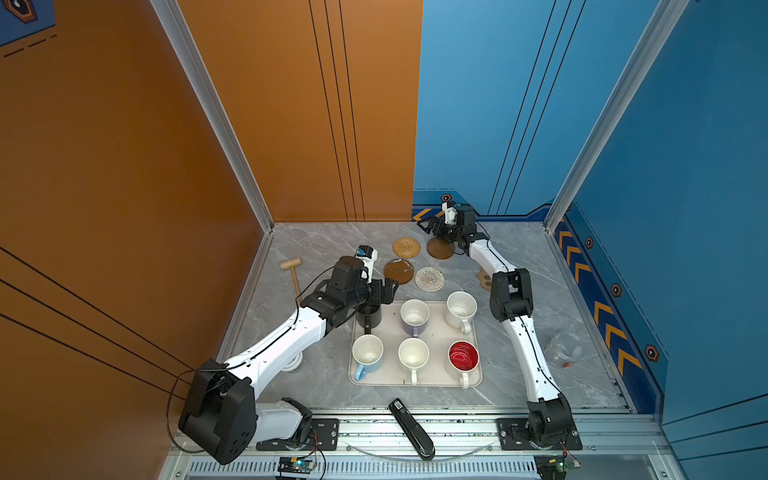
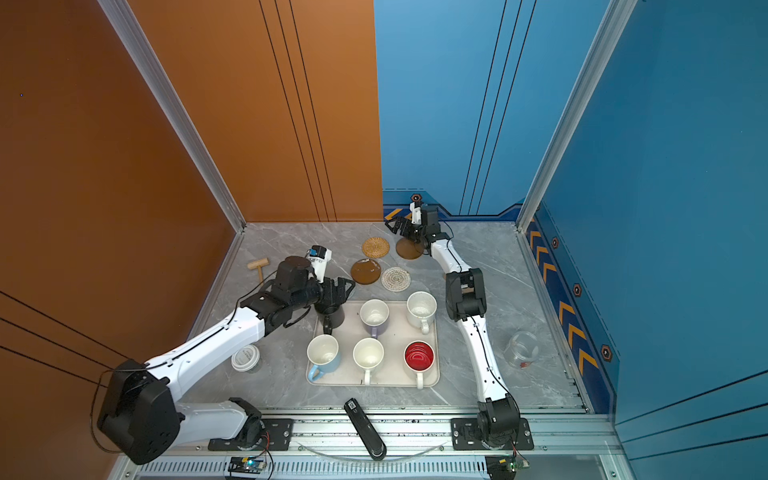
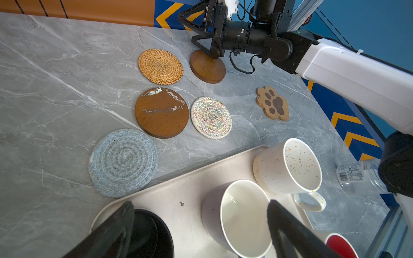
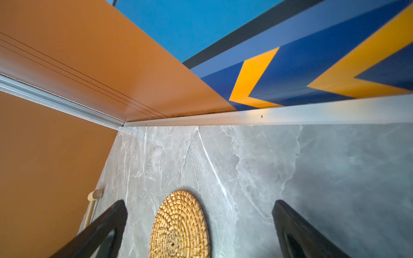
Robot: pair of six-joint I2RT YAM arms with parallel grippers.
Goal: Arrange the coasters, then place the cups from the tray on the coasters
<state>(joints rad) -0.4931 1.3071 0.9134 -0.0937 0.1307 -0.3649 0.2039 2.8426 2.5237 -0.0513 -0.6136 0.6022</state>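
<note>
Left tool (image 1: 388, 288): we see it released, jaws wide, hanging over the far-left corner of the tray (image 1: 436, 380). One finger is above the black cup (image 1: 369, 316) and the other is by the lavender cup (image 1: 414, 318). It grasps nothing.
Right tool (image 1: 431, 230): released too, jaws spread, near the far edge of the desk (image 1: 316, 249) and low over the far rim of the smooth brown disc (image 3: 207, 68). We cannot tell whether a finger touches it.
Coasters: all six lie flat on the desk between the tray and the far edge.
- Far pair: the rattan disc (image 3: 160, 66) lies just beside the smooth brown disc.
- Nearer pair: the scuffed brown disc (image 3: 162, 112) and the white crocheted round (image 3: 211, 117) lie closer to the tray.
- Singles: the grey crocheted round (image 3: 123, 163) is by the tray's far-left corner, and the paw-shaped coaster (image 3: 272, 103) is toward the right edge.
Cups: all six stand on the tray.
- Far row: black cup, lavender cup, speckled cream cup (image 1: 460, 309).
- Near row: light blue cup (image 1: 367, 355), plain white cup (image 1: 413, 357), red-inside cup (image 1: 463, 359).
Tray: mid-desk, closer to the near edge.
</note>
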